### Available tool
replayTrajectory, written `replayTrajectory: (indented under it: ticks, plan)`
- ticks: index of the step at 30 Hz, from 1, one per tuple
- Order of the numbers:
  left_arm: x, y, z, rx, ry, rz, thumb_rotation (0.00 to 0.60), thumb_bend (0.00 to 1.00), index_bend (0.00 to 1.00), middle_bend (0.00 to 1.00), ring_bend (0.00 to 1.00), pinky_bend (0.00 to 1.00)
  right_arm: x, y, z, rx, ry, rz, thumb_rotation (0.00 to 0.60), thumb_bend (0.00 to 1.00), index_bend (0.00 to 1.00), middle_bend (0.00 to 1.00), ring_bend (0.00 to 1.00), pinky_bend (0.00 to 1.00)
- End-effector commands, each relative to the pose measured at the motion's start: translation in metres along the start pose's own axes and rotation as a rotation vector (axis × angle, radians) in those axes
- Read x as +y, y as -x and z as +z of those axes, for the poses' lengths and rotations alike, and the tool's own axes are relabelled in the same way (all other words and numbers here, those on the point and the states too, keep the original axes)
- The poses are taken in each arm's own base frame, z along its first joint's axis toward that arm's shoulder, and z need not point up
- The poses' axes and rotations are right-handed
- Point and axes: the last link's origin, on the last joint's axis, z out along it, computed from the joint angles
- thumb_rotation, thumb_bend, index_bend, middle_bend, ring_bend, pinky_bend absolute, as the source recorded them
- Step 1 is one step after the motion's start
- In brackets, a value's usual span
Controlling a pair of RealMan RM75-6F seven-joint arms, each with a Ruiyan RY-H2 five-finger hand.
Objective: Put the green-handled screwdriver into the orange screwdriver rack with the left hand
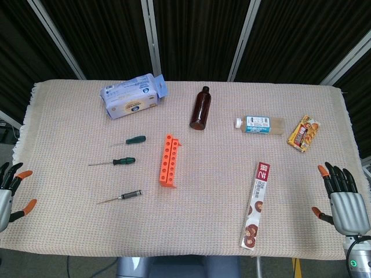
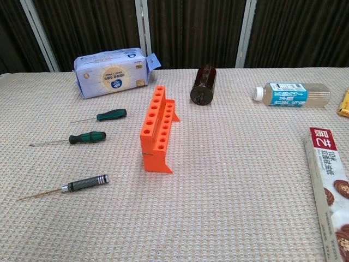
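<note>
Two green-handled screwdrivers lie flat left of the orange rack [image 1: 169,160] [image 2: 157,127]. The far one [image 1: 135,140] [image 2: 110,114] and the near one [image 1: 123,161] [image 2: 87,137] both point their shafts left. The rack stands upright with empty holes in its top. My left hand [image 1: 10,191] is at the table's left edge, fingers spread, holding nothing, well away from the screwdrivers. My right hand [image 1: 343,200] hovers at the right edge, fingers apart and empty. The chest view shows neither hand.
A dark-handled screwdriver [image 1: 128,196] [image 2: 84,183] lies nearest the front. At the back are a blue-white packet [image 1: 133,96], a brown bottle [image 1: 200,108], a small clear bottle [image 1: 259,124] and a snack pack [image 1: 304,133]. A long biscuit box [image 1: 257,205] lies right of centre.
</note>
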Motion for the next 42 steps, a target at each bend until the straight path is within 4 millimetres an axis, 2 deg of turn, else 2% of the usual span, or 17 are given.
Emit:
replayTrajectory:
  ticks: [1,13,19,23,29,34,42]
  plan:
    - [0.000,0.001,-0.001,-0.005,-0.002,-0.002,0.600,0.22,0.25,0.10,0.01,0.00,0.000,0.001,0.002,-0.005,-0.003,0.000,0.600,0.00,0.00,0.00,0.00,0.01]
    - [-0.004,0.004,-0.012,-0.027,-0.026,0.005,0.600,0.22,0.28,0.11,0.03,0.00,0.002,0.000,-0.001,-0.005,-0.013,0.008,0.600,0.00,0.00,0.00,0.00,0.01]
    - [-0.003,0.003,-0.012,-0.020,-0.021,0.009,0.600,0.23,0.31,0.12,0.04,0.00,0.005,0.001,-0.003,-0.006,-0.012,0.016,0.600,0.00,0.00,0.00,0.00,0.01]
    - [-0.002,0.003,-0.012,-0.022,-0.021,0.004,0.600,0.29,0.33,0.13,0.05,0.00,0.006,0.000,-0.003,-0.004,-0.010,0.016,0.600,0.00,0.00,0.00,0.00,0.01]
    - [0.003,0.007,-0.006,-0.029,-0.029,-0.012,0.600,0.29,0.37,0.15,0.07,0.00,0.007,0.001,-0.003,-0.005,-0.008,0.018,0.600,0.00,0.00,0.00,0.00,0.01]
    - [0.009,0.012,0.008,-0.073,-0.022,-0.003,0.600,0.32,0.39,0.16,0.08,0.00,0.008,0.002,-0.004,-0.009,-0.002,0.021,0.600,0.00,0.00,0.00,0.00,0.01]
    - [0.051,0.019,0.061,-0.171,0.090,0.033,0.600,0.32,0.41,0.15,0.08,0.00,0.013,0.002,-0.010,-0.009,0.020,0.022,0.600,0.00,0.00,0.00,0.00,0.01]
